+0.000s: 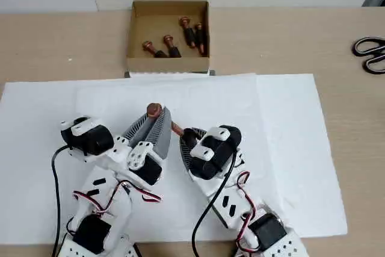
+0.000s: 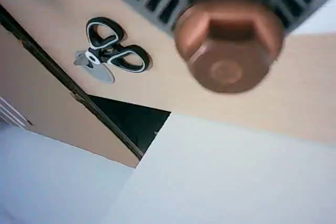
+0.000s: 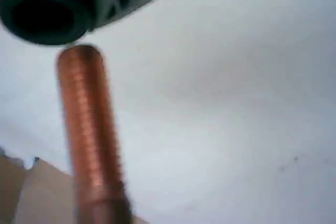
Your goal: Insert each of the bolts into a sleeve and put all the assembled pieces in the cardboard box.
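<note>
On wooden table: white sheet, scissors, cardboard box.

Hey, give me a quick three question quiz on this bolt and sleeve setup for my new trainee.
1. True or false: the bolt already sits fully inside the sleeve.
2. Which one holds the bolt? A: the left gripper. B: the right gripper. C: neither.
3. How many assembled pieces lie in the cardboard box?
Key: 1 false, the threaded tip is just at the sleeve's mouth, not in it. 2 A. 3 four.
</note>
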